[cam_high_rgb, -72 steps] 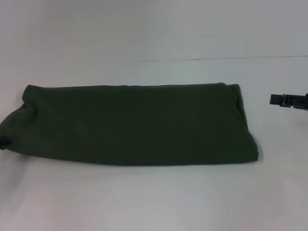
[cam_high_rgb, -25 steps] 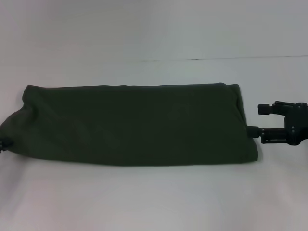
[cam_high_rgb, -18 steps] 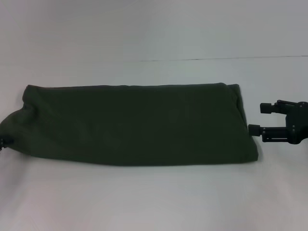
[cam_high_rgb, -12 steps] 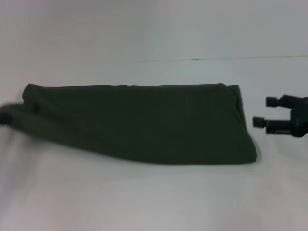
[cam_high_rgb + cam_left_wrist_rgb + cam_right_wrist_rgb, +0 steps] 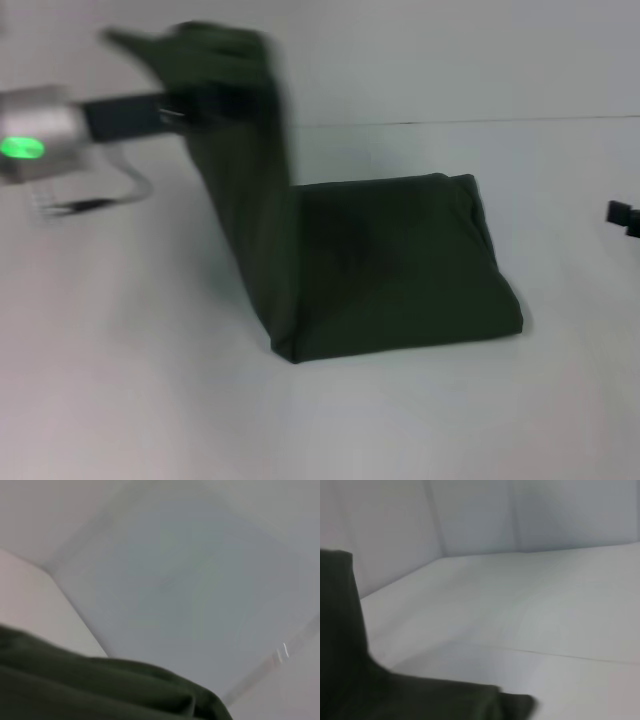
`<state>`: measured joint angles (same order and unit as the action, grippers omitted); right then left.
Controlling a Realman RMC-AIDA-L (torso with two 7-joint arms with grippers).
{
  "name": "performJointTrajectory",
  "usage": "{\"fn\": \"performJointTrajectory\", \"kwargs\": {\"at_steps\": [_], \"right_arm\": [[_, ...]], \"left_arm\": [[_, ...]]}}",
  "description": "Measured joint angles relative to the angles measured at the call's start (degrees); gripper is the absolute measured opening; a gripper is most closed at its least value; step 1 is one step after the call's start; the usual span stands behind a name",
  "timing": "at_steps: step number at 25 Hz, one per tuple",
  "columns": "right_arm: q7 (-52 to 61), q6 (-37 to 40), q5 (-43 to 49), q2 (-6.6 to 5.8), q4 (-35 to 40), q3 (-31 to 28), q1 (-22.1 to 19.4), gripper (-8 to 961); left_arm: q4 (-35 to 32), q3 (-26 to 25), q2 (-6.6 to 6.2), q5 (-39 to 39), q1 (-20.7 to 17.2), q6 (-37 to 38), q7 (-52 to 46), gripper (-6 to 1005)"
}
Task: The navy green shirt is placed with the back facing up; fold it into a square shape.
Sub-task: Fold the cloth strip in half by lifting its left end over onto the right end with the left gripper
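Shirt: the navy green shirt (image 5: 390, 265) lies on the white table (image 5: 330, 420); its right part is flat, and its left part is raised in a tall flap that stands up from the fold line and leans toward the robot's left.
Long axis: the flat part runs left to right across the table; the raised flap runs from the fold, at the near left corner of the flat part, up to the gripper.
Left gripper: the left gripper (image 5: 205, 100) is high above the shirt's left end, pinched on the top of the raised flap; its silver arm with a green light reaches in from the left.
Right gripper: the right gripper (image 5: 625, 215) shows only as a dark tip at the frame edge, to the right of the shirt and apart from it; whether its fingers are wide or narrow cannot be told.
Edges and room: bare table lies on every side of the shirt, broadest in front of it and to its left.
Left wrist view: dark green folds (image 5: 100, 690) close under the camera, pale wall beyond.
Right wrist view: the shirt's edge (image 5: 350, 680) low on the table, with the flap rising at one side.
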<state>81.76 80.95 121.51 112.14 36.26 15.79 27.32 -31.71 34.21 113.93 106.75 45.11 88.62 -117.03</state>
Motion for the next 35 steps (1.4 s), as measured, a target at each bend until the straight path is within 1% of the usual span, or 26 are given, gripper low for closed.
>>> {"fn": "performJointTrajectory", "kwargs": {"at_steps": [1, 2, 3, 4, 5, 7, 9, 10, 13, 15, 16, 19, 22, 23, 24, 25, 26, 28, 31, 35], "right_arm": [[1.0, -1.1, 0.0, -0.14, 0.0, -1.3, -0.5, 920], [1.0, -1.1, 0.0, -0.14, 0.0, -1.3, -0.5, 920], [1.4, -1.5, 0.0, -0.31, 0.0, -1.9, -0.7, 920], [2.3, -2.1, -0.1, -0.75, 0.0, -2.7, -1.1, 920], [2.3, -2.1, -0.1, -0.75, 0.0, -2.7, -1.1, 920], [3.2, -2.4, -0.1, -1.10, 0.2, -3.1, -1.3, 919], [3.9, -2.5, -0.1, -1.46, 0.3, -3.1, -1.4, 919], [4.1, -2.6, -0.1, -1.62, 0.4, -3.1, -1.4, 919], [4.9, -2.9, -0.1, -1.86, 0.4, -2.8, -0.8, 919], [5.2, -3.0, 0.2, -2.22, 0.3, -2.5, -0.4, 919], [5.3, -3.1, 0.3, -2.43, 0.0, -2.3, -0.1, 919], [6.2, -3.8, 0.5, -2.77, -0.2, -1.0, 0.4, 919], [6.7, -3.8, 0.5, -2.87, -0.4, -0.5, 0.5, 919], [6.8, -3.9, 0.4, -2.87, -0.5, -0.4, 0.6, 919], [6.9, -3.8, 0.3, -2.83, -0.6, -0.3, 0.7, 919], [6.9, -3.7, 0.2, -2.73, -0.7, -0.3, 0.9, 918], [7.0, -3.7, 0.1, -2.67, -0.7, -0.3, 1.1, 918], [7.8, -3.4, 0.2, -2.63, -1.1, -0.3, 1.5, 918], [9.2, -2.9, 0.4, -2.97, -2.1, 0.0, 2.2, 918], [13.0, -2.8, 0.5, -3.31, -2.4, 1.5, 2.8, 918]], "left_arm": [[-0.2, 3.1, 1.32, 0.0, 1.6, -0.9, 0.7, 54], [-0.2, 5.3, 2.46, 0.0, 2.6, -1.6, 1.1, 54], [-0.4, 8.8, 4.32, 0.0, 4.1, -3.3, 1.6, 54], [-0.3, 11.4, 5.81, 0.0, 5.1, -5.2, 2.0, 54], [-0.3, 11.4, 5.81, 0.0, 5.1, -5.2, 2.0, 55], [0.2, 16.4, 8.13, 0.1, 6.4, -9.7, 2.3, 55], [2.0, 21.4, 9.76, -0.2, 7.2, -16.1, 1.8, 56], [4.1, 24.3, 10.34, -0.8, 7.7, -20.8, 1.1, 56], [14.1, 30.1, 10.67, -5.5, 11.0, -32.9, 0.3, 57], [19.1, 31.3, 10.69, -8.4, 12.7, -37.5, 0.9, 58], [20.4, 31.1, 10.68, -9.8, 12.7, -38.3, 1.5, 58], [18.4, 31.2, 10.66, -12.9, 11.3, -34.4, 2.5, 127], [12.2, 30.6, 10.27, -16.7, 7.8, -23.1, 3.6, 196], [8.7, 29.8, 10.17, -18.2, 5.7, -17.6, 5.0, 219], [3.7, 28.2, 10.09, -20.1, 2.3, -9.5, 8.1, 242], [3.7, 28.2, 10.09, -20.1, 2.3, -9.5, 8.1, 288], [1.9, 27.5, 10.04, -20.5, 0.8, -6.7, 9.5, 333], [0.3, 26.8, 9.78, -20.7, -1.1, -4.0, 11.8, 425], [0.6, 26.6, 9.16, -20.4, -3.5, -3.8, 15.5, 558], [0.8, 26.4, 9.02, -20.5, -5.4, -4.1, 17.3, 726]]}}
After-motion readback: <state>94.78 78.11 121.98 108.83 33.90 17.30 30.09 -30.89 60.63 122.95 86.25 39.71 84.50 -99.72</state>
